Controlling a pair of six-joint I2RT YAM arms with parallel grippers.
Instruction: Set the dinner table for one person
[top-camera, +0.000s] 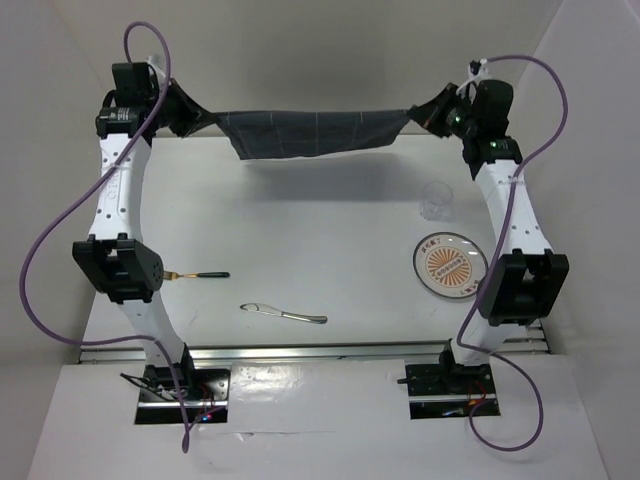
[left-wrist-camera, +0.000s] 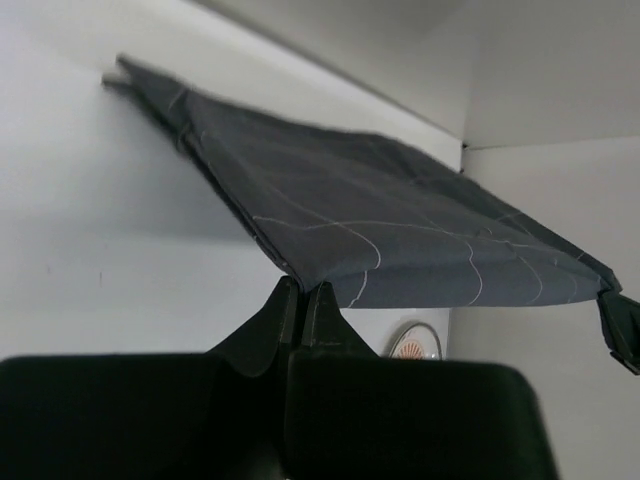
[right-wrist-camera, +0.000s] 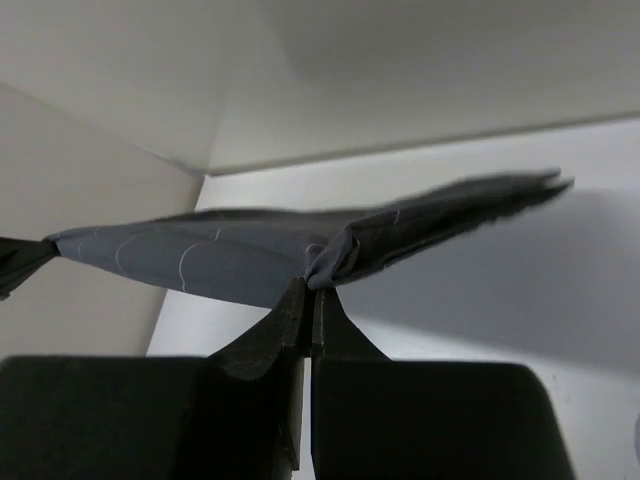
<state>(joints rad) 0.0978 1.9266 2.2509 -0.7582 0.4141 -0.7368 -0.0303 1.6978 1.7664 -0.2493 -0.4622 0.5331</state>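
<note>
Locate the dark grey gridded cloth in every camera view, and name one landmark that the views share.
Top external: the cloth hangs stretched across the far middle, between the left gripper and the right gripper.
Left wrist: the cloth fills the centre, its near corner pinched at bottom centre.
Right wrist: the cloth spans the middle, pinched likewise.
Shared landmark: the orange-patterned plate, seen in the top and left wrist views only.

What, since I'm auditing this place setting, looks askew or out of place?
The grey cloth is off the table, pinched at each end by the left gripper and right gripper and sagging mid-air. The fork and spoon lie at odd angles on the left, far from the plate on the right.
</note>
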